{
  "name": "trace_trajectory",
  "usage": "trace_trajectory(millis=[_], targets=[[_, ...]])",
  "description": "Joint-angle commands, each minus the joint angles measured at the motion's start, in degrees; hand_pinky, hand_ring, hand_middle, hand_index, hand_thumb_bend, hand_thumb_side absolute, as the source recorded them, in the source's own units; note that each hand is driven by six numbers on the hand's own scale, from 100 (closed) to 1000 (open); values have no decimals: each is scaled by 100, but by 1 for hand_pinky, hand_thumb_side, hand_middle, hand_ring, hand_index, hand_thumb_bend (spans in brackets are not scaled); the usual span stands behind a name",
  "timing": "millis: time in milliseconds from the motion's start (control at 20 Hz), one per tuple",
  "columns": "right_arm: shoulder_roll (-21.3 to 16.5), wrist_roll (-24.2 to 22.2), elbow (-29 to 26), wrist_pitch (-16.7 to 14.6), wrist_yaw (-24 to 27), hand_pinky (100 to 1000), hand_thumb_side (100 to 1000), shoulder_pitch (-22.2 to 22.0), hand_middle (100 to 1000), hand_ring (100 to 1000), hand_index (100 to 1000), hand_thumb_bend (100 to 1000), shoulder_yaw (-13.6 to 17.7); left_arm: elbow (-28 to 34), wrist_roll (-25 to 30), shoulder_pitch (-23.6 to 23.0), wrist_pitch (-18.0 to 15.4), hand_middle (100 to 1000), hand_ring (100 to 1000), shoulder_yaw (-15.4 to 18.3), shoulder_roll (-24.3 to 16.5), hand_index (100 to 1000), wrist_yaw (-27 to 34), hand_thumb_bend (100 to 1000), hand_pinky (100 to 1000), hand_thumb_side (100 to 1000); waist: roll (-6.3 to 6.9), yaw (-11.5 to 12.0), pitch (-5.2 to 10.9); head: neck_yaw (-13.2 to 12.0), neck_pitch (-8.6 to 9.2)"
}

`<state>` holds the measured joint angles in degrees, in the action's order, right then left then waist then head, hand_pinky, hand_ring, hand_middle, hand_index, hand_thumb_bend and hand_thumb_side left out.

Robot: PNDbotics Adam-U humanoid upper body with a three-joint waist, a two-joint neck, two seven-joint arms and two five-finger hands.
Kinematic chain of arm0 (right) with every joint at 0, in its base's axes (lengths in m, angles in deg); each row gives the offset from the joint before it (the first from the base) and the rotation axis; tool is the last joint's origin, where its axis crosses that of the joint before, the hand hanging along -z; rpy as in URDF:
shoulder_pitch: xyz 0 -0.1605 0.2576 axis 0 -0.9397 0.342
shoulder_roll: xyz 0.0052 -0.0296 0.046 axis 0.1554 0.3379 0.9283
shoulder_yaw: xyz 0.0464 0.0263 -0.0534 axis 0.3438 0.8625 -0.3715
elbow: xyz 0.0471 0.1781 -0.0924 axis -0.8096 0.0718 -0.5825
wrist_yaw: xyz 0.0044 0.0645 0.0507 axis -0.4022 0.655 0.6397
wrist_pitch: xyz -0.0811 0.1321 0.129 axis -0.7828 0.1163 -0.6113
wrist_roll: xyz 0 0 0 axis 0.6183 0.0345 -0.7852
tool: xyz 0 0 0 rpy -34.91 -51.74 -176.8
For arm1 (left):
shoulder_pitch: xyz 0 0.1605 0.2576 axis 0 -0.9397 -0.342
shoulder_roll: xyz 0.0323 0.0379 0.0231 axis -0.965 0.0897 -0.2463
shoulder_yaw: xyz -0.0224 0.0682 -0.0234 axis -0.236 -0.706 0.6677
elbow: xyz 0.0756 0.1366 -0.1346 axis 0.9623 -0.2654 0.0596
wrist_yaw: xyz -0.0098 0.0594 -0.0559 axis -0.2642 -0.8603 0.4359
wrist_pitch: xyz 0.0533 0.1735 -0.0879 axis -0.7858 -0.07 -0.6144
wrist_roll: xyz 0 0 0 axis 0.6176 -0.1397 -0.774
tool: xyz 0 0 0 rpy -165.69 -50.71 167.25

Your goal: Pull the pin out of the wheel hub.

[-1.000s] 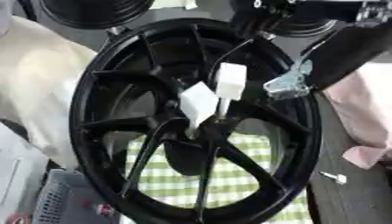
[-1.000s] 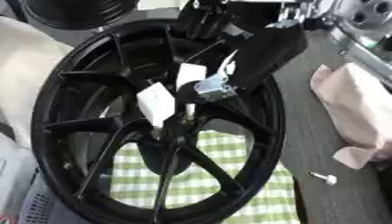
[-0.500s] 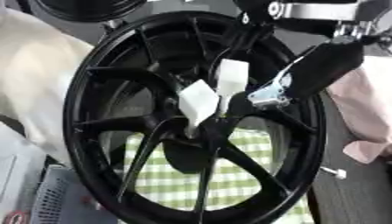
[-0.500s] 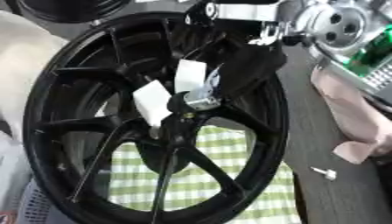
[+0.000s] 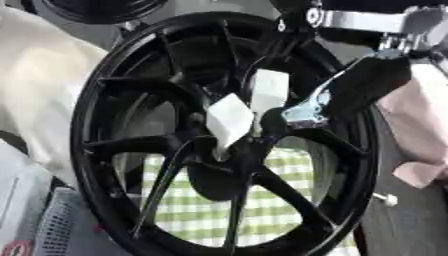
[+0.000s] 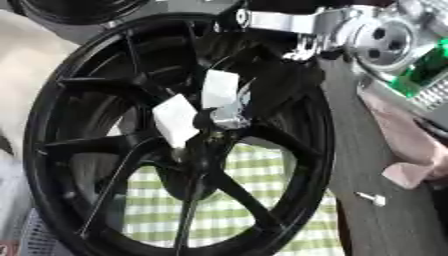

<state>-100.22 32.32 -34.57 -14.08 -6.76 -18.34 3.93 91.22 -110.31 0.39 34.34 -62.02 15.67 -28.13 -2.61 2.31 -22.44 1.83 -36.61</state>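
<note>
Now your right hand [image 5: 350, 95] is at the wheel hub [image 5: 229, 150], its fingertips touching the right of two white tags; whether they pinch it, you cannot tell. Both tags stand upright at the hub. One small white pin [image 6: 371, 198] lies loose on the table [image 6: 394, 225].

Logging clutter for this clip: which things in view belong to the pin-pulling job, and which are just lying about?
Job:
black wheel hub
two white tags at its centre, where the pin presumably sits
right hand, reaching toward them

Lying about:
green checked cloth
pink cloth
small white piece on the table
second black wheel behind
</note>
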Motion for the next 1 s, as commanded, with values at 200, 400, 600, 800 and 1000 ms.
trace_trajectory(millis=[200,400,600,800,1000], targets=[[-35,32,161,-54,-188,862,453,23,755,817,829,510,48,113,24,69,-5,600,657,55,-80,706,-18,868,682,487,9,31,33,53,88],[-36,56,279,-95,-214,860,442,-13,749,814,824,505,20,111,28,70,-3,600,657,56,-69,706,-18,867,682,487,11,47,-9,74,89],[-28,87,436,-150,-259,858,421,-44,742,811,818,501,-8,115,32,73,-4,600,657,54,-57,706,-16,866,683,486,15,60,-47,92,115],[-8,114,606,-229,-285,856,391,-71,735,791,811,497,-32,110,37,77,-1,600,657,53,-46,706,-12,864,683,486,19,70,-74,99,128],[17,127,824,-351,-288,852,367,-100,724,785,803,489,-36,107,41,85,-1,601,657,46,-42,706,-7,862,683,486,25,77,-93,106,134]])
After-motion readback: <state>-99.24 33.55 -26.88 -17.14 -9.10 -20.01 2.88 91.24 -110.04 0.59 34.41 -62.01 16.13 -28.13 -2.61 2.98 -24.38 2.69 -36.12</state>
